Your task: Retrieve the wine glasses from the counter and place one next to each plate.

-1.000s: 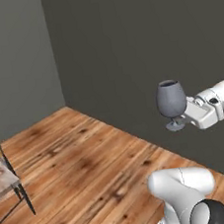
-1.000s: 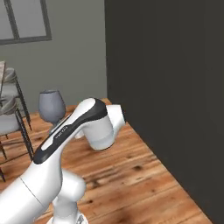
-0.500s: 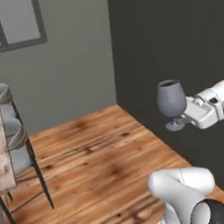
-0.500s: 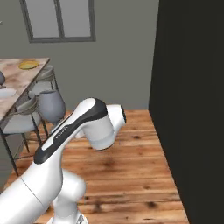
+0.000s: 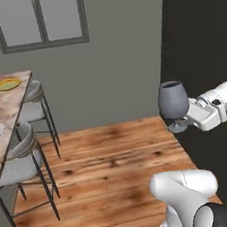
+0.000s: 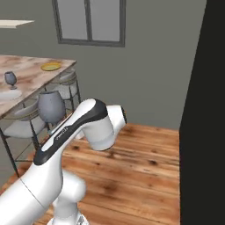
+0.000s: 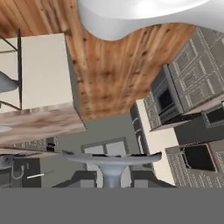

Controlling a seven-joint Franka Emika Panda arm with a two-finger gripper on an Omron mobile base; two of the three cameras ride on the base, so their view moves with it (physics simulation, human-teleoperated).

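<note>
The gripper (image 5: 183, 122) is clamped on the stem of a goblet (image 5: 173, 99), which is held upright above the wooden floor (image 5: 107, 171), its round foot (image 7: 111, 158) seen just beyond the fingertips in the hand view. Well beyond the hand, a second goblet (image 6: 10, 78) stands on the counter (image 6: 30, 72) near a white plate (image 6: 9, 94). Farther along lies a yellow-rimmed plate (image 6: 51, 67). Stools (image 5: 21, 159) are tucked beside the counter.
</note>
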